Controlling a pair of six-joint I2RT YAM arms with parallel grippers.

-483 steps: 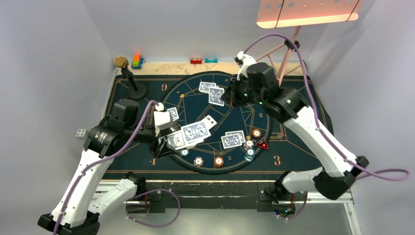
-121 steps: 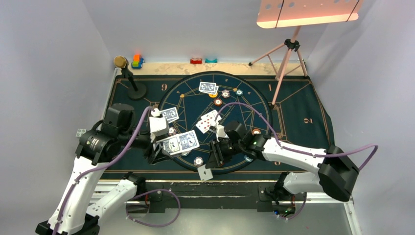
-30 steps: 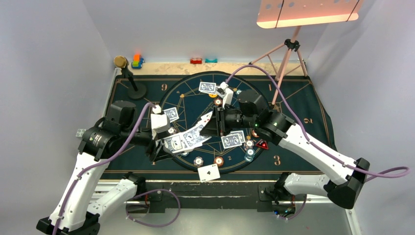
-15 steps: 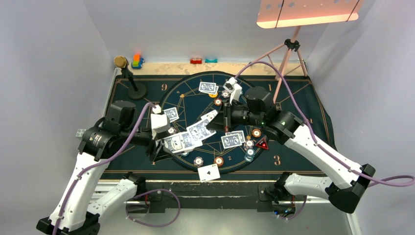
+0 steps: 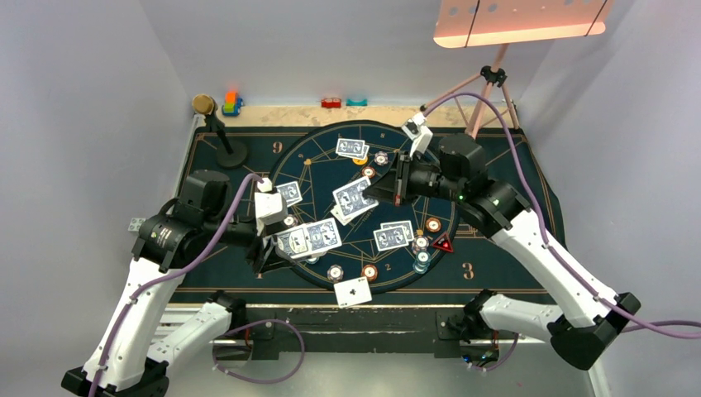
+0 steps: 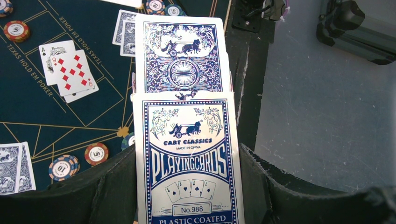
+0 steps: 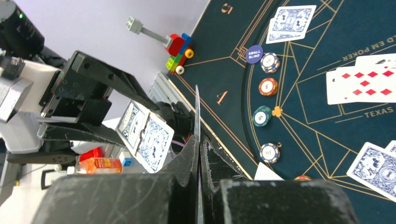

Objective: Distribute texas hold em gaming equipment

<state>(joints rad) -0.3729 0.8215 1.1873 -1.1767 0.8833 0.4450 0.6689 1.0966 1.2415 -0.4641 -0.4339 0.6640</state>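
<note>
The right arm's jaws are pressed fully shut on a single playing card (image 5: 354,198), gripped by one edge and hanging over the middle of the mat (image 5: 504,248). The left arm's jaws are closed around the card pack (image 6: 187,168) near the mat's left edge, with a loose card (image 6: 180,56) slid forward from it.

The step in hand looks like dealing the held card by the shared cards in the middle. It should go well if the card is brought down low and nearly flat, back up, clear of the chips (image 5: 369,271) toward the near edge. The jaws should part only once it is almost on the felt.

The card is thin and glossy with an ornate blue-and-white back. Held by one edge, it will probably flex or swing.
</note>
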